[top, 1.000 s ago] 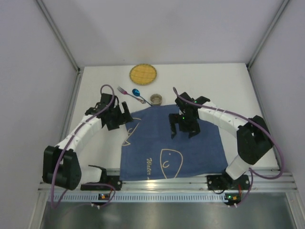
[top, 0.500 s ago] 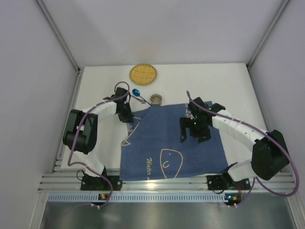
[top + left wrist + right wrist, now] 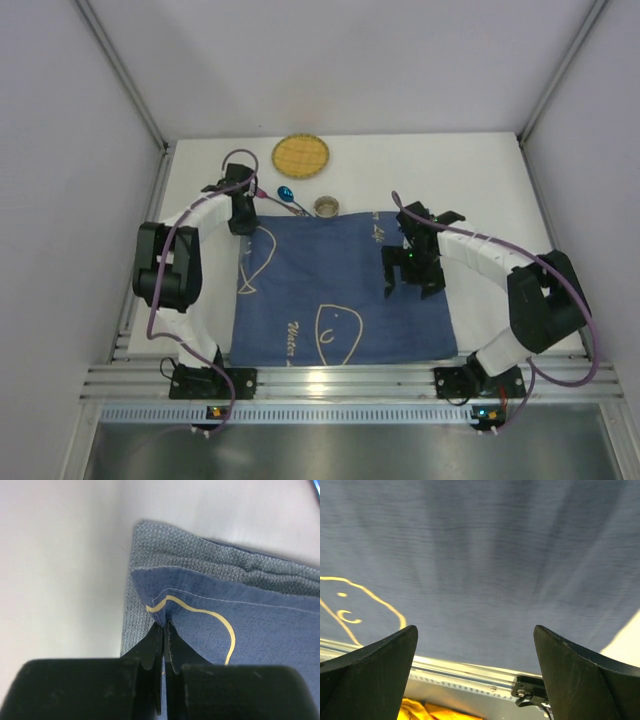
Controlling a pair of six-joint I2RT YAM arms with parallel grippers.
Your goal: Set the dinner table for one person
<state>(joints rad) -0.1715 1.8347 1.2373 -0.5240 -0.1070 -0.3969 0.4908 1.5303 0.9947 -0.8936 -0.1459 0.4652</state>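
The dinner table (image 3: 480, 190) is a white tabletop with a dark blue placemat (image 3: 340, 290) bearing pale line drawings in its middle. My left gripper (image 3: 243, 222) is at the mat's far left corner and shut on it. In the left wrist view the closed gripper (image 3: 164, 627) pinches the placemat (image 3: 240, 625), whose corner is raised and folded, showing its grey underside (image 3: 175, 545). My right gripper (image 3: 410, 280) hovers open over the mat's right half. The right wrist view shows that gripper (image 3: 475, 627) spread wide above blue cloth (image 3: 480, 555), holding nothing.
Beyond the mat, a round yellow plate (image 3: 300, 155) lies at the back. A blue spoon (image 3: 290, 197), a pink-handled fork (image 3: 262, 192) and a small round cup (image 3: 327, 207) sit near the mat's far edge. A metal rail (image 3: 340, 378) borders the near side.
My left gripper closed on the mat's far left corner and drew it leftward and away; the whole mat shifted left. The right gripper drifted right, still open.
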